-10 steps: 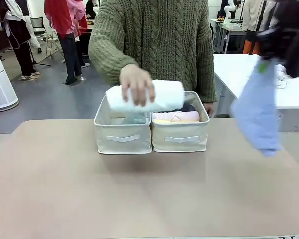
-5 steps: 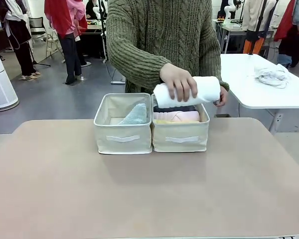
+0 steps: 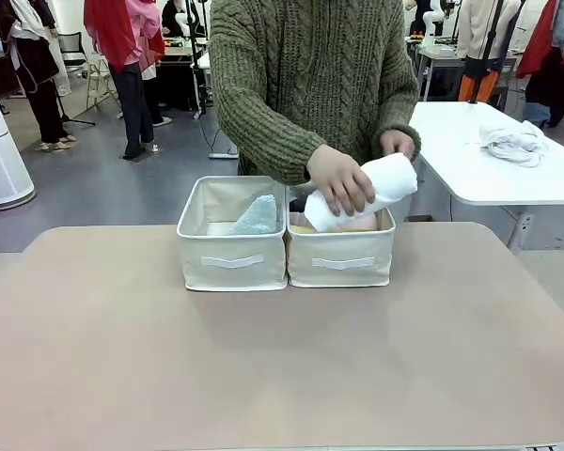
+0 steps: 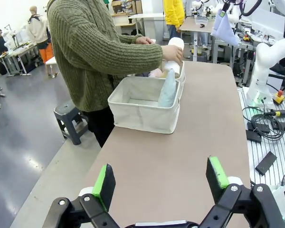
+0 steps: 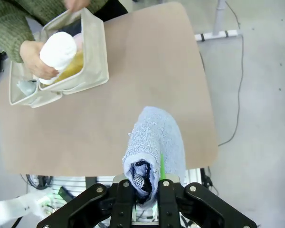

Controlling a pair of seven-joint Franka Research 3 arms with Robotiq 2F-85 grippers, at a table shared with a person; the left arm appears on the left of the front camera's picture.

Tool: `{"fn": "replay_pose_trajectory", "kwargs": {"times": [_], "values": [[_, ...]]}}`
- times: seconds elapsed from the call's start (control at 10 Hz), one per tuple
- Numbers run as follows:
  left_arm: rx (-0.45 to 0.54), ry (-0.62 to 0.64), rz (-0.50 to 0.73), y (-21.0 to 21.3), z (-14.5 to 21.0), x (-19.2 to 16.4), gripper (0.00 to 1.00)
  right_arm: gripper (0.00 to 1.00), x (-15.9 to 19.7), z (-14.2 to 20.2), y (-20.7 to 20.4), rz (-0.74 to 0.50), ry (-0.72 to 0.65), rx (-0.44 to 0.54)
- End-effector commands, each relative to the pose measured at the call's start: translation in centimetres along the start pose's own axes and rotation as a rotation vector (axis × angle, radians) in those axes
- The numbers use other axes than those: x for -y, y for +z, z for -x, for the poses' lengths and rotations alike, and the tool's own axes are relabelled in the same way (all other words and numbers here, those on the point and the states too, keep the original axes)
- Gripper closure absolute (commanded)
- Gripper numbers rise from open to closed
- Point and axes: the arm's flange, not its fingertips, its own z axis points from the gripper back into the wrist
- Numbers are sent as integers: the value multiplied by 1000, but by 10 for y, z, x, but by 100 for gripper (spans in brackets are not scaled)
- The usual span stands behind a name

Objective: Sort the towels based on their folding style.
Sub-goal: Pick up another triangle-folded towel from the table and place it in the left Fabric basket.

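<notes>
1. Right gripper (image 5: pixel 145 178) is clenched on the periwinkle blue towel (image 5: pixel 156 133), which hangs from it high above the right side of the table (image 5: pixel 109 123), long axis pointing down.
2. From that gripper, the left bin (image 5: pixel 26 100), where the pale teal towel (image 3: pixel 256 216) stands, lies across the table beyond the right bin (image 5: pixel 97 52); it is the likely goal.
3. The person's hand (image 3: pixel 340 180) is tipping the white towel (image 3: pixel 381 178) into the right bin, close to that path.
4. Left gripper (image 4: pixel 160 176) hovers released over the table's left end, well apart from both bins.
</notes>
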Motion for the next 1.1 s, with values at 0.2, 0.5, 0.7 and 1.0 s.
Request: {"fn": "replay_pose_trajectory", "kwargs": {"times": [0.2,0.5,0.7,1.0], "values": [[-15,5,-1,-1,-1,3,0,84,-6,-7,-2,-25,35,-2],[-15,5,-1,-1,-1,3,0,84,-12,-14,-3,-28,52,-12],[-15,5,-1,-1,-1,3,0,84,-16,-19,-5,-24,57,-21],[-15,5,-1,-1,-1,3,0,84,-17,-28,-10,-32,77,-45]]}}
